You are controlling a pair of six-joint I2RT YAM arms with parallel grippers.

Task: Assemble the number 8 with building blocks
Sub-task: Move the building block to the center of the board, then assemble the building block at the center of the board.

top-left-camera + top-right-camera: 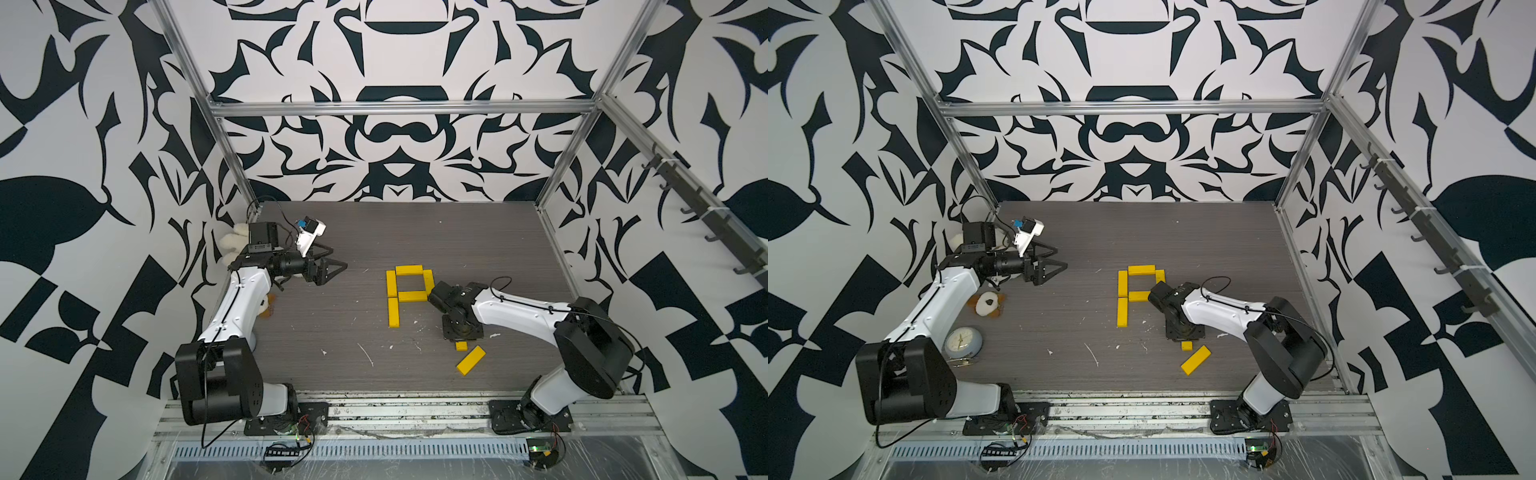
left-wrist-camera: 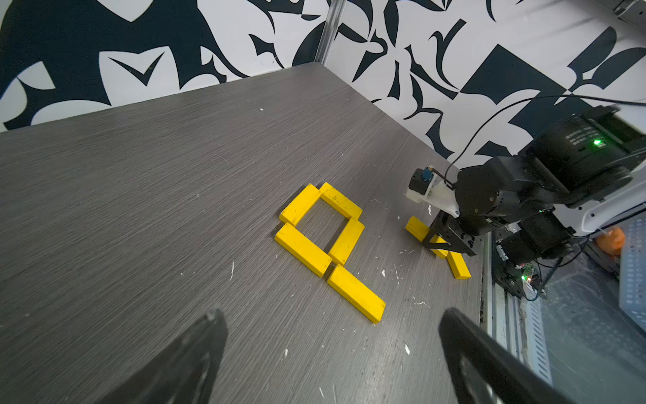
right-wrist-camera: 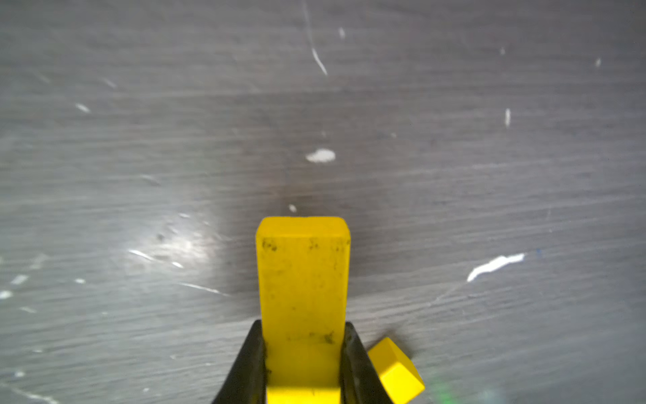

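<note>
Five yellow building blocks lie on the grey table as a P-like part of the number 8 [image 1: 409, 291] [image 1: 1140, 291] [image 2: 323, 238]: two crosswise and three upright. My right gripper [image 3: 303, 325] [image 1: 462, 332] [image 2: 441, 241] points down just right of that figure. It is shut on a sixth block [image 3: 302, 266] across its width. Only one end of this block [image 1: 461, 345] shows in the top views. A seventh block [image 1: 471, 360] [image 1: 1196, 360] [image 3: 396, 370] lies slanted beside it, nearer the front. My left gripper [image 1: 340, 257] [image 1: 1062, 258] [image 2: 334, 313] hovers open and empty at the left.
A white plush toy [image 1: 232, 245] sits in the back left corner behind the left arm. Another plush piece [image 1: 988, 305] and a round clock [image 1: 963, 343] lie by the left arm. Aluminium rails [image 1: 374, 409] run along the table's front edge.
</note>
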